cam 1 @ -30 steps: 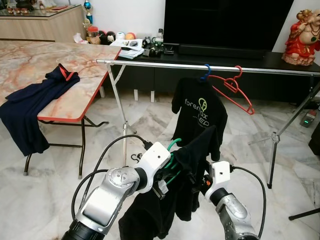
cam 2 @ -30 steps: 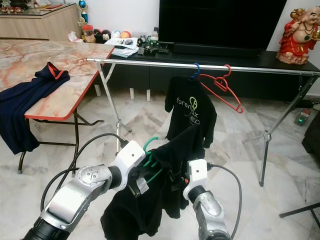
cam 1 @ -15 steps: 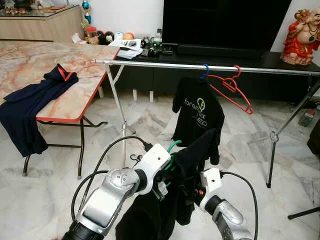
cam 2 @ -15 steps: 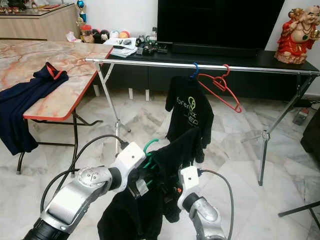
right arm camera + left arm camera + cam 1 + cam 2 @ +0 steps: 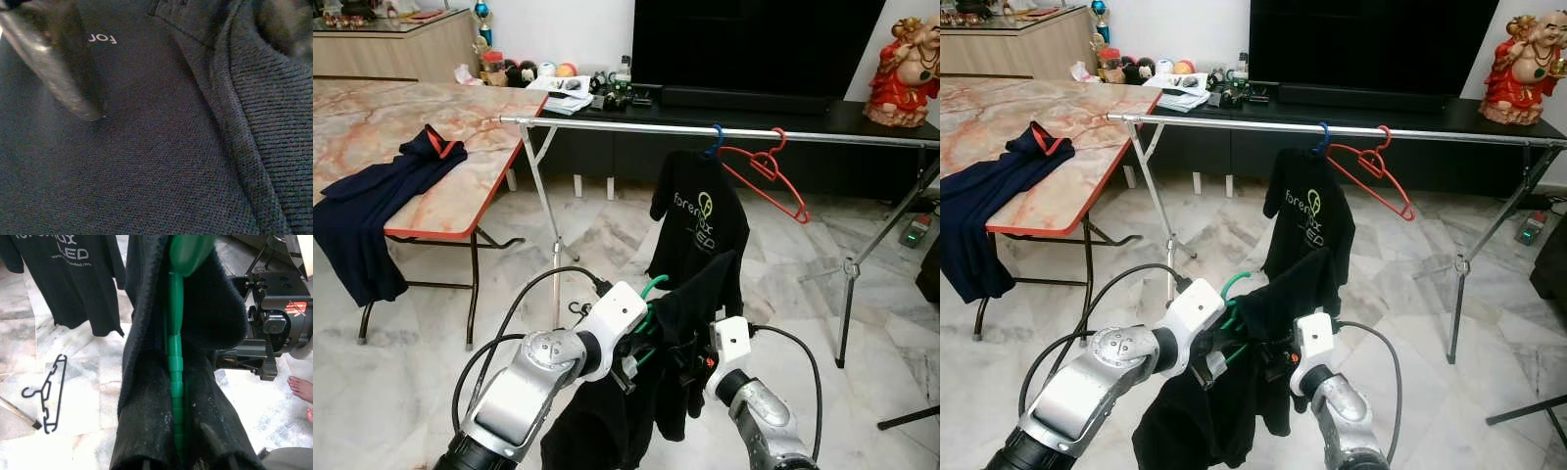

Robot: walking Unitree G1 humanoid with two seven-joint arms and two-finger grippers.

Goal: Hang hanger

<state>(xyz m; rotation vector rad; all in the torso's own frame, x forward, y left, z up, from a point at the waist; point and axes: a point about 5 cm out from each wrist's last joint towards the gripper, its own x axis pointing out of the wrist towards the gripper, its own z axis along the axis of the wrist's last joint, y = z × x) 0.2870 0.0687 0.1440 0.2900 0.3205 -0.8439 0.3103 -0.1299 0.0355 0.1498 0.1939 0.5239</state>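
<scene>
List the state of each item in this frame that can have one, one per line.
green hanger: off the rail, inside the black garment, held up by the left gripper.
black garment: draped on it, right gripper against the fabric.
rail: carries two hangers.
printed black shirt: hanging on a blue hanger.
red hanger: hanging bare, tilted.
navy garment: draped over the table edge.

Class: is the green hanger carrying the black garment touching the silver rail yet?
Apart. In the left eye view the green hanger, with the black garment draped over it, sits low between the robot's arms, while the silver rail runs well above it with open floor between.
</scene>
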